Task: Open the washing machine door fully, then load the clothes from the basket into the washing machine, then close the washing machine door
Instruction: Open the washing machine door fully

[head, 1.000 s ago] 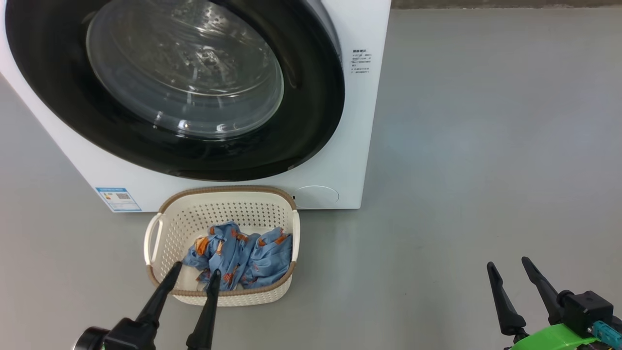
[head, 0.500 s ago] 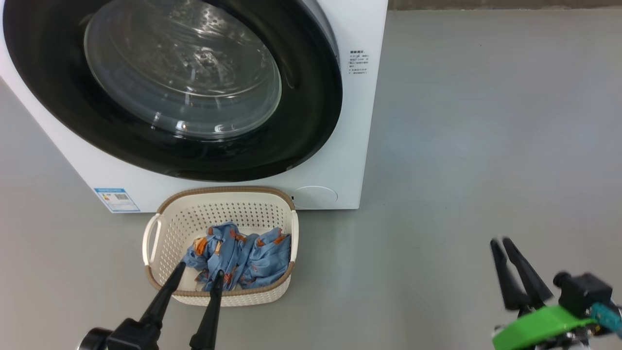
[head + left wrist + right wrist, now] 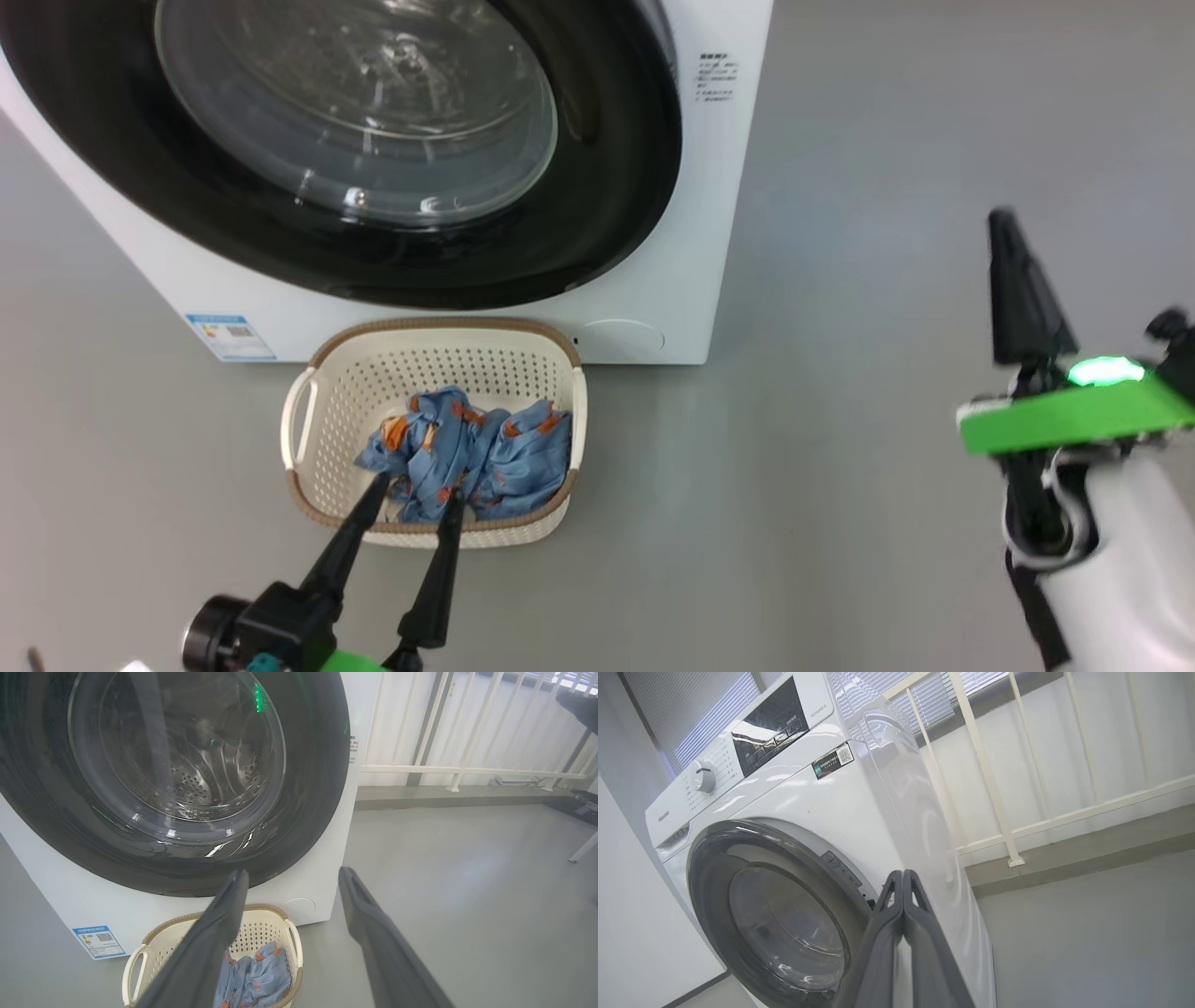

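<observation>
While clothes (image 3: 467,457) lie in basket (image 3: 434,327), L hand (image 3: 418,486) spread nearby; R hand (image 3: 1005,224) pressed together.

The grey floor (image 3: 887,187) carries the washing machine (image 3: 709,233) and the basket (image 3: 327,392) before it.

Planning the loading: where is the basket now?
Head view, lower left: the basket sits on the floor right before the washing machine, the left gripper over its near rim.
</observation>
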### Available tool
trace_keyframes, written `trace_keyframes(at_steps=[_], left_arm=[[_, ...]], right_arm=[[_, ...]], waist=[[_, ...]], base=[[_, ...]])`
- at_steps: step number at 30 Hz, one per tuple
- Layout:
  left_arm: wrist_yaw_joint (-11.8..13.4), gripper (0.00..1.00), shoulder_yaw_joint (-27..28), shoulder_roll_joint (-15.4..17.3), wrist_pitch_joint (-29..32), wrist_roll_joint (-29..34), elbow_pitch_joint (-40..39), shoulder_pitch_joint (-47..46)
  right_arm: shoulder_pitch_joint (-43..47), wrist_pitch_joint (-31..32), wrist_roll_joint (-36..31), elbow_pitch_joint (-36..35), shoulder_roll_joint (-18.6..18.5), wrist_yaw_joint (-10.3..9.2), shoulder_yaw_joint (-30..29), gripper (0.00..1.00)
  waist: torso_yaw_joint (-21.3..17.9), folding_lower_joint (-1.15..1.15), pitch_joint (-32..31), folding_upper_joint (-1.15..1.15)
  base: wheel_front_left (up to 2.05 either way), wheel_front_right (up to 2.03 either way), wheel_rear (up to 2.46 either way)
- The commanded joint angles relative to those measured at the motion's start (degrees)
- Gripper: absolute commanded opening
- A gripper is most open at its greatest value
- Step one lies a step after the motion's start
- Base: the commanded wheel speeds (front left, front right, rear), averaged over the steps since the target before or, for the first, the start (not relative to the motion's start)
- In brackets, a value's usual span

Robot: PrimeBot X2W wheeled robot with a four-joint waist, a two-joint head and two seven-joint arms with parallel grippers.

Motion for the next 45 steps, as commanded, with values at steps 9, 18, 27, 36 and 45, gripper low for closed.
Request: trace_keyframes(at_steps=[9,18,27,36,45], left_arm=[[2.12,1.00,-2.31,0.32,-0.36,-2.31,-1.85,-6.01],[3.59,1.00,-5.65,0.32,-0.36,-4.03,-2.33,-9.38],[4.78,1.00,-8.23,0.32,-0.36,-5.69,-2.74,-12.20],[5.75,1.00,-10.29,0.32,-0.36,-7.02,-3.14,-13.56],[6.46,1.00,-12.20,0.32,-0.36,-7.95,-3.83,-14.85]], right_arm=[[-15.43,-0.41,21.17,3.67,-4.47,-0.06,4.62,0.00],[-25.25,5.21,42.10,6.77,-10.80,-0.06,10.28,0.00],[-31.65,21.21,53.43,10.65,-17.01,-0.06,15.97,0.00],[-36.72,31.46,57.06,14.82,-18.38,-0.06,17.56,0.00],[-41.04,38.36,60.03,19.35,-18.94,-0.06,15.46,0.00]], waist=[[5.11,0.00,6.86,0.00],[8.86,-0.01,11.19,0.00],[11.93,-0.01,15.14,0.00],[13.72,-0.01,18.17,0.00],[15.58,-0.01,20.68,0.00]], base=[[0.00,0.00,0.00],[0.00,0.00,0.00],[0.00,0.00,0.00],[0.00,0.00,0.00],[0.00,0.00,0.00]])
